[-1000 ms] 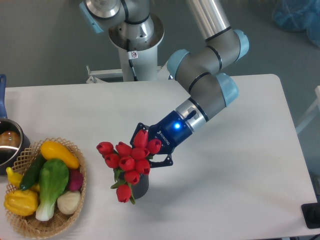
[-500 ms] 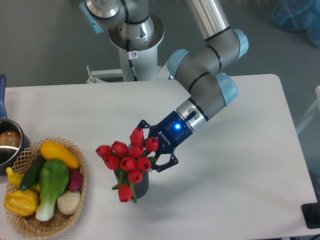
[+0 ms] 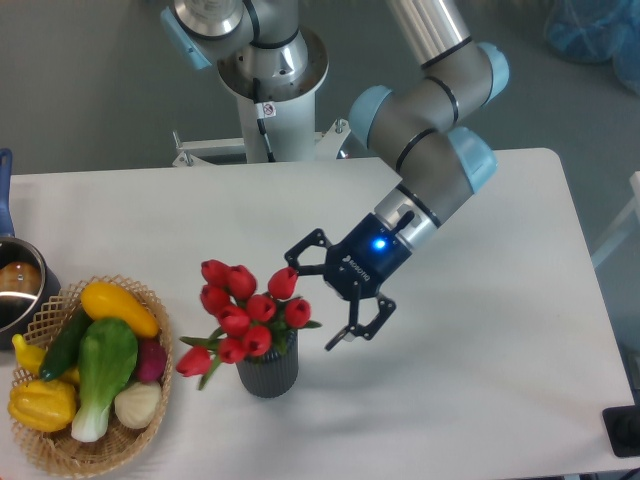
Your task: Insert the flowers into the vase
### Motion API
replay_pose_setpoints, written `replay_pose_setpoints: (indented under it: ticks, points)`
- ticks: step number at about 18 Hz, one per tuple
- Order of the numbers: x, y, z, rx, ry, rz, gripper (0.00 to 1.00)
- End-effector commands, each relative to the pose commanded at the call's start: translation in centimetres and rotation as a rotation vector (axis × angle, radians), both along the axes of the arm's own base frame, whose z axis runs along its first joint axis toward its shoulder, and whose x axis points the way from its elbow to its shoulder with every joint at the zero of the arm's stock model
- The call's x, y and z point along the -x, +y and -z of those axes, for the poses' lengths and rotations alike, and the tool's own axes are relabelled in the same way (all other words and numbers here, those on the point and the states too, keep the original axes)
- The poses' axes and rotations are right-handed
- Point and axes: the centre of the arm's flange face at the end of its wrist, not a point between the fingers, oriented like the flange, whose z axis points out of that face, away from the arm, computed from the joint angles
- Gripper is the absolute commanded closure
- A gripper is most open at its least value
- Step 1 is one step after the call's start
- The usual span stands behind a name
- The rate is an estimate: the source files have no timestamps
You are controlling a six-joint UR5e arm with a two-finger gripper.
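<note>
Your vase [image 3: 267, 375] stands upright on the white table [image 3: 480, 400], near the front edge and roughly at its middle. The flowers [image 3: 245, 308] are seated in its mouth: the red buds cluster above the rim, and one bud droops low to the left on a bent stem, level with the vase's upper wall. Green leaves spread at the rim; the stems inside are hidden, so how deep they sit cannot be confirmed. To the left you have a wicker basket [image 3: 155, 405] holding a yellow squash, a dark green cucumber, a pale green leafy vegetable, a yellow pepper, a white bulb and a purple piece between them. At the far left edge a shiny metal pot [image 3: 18, 290] with a blue handle is partly cut off by the frame. Your gripper [image 3: 318, 300] sits just to the right of the flowers, its two fingers spread wide apart and holding nothing; the upper fingertip lies close beside the topmost right bud, though contact cannot be judged from this angle. The arm [image 3: 430, 160] reaches down from the upper right, wrist angled toward the vase, with a blue light lit on the gripper body.
</note>
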Motion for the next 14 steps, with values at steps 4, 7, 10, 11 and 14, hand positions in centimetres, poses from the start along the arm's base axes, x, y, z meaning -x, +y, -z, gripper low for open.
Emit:
replay_pose_setpoints:
  ticks: [4,7,10,11,14]
  points:
    - [2.5,-1.7,-1.3,0.025,0.054,-0.044,0.00]
    - [4.6,-2.7,-2.5,0.104,0.147,-0.077,0.00]
    - [6.6,-3.2,-2.6,0.274,0.350,-0.050,0.00]
    - [7.3,-3.6,-2.0,0.345,0.404,-0.041,0.00]
    - [9.3,-5.5,-1.8,0.578,0.538,-0.073,0.00]
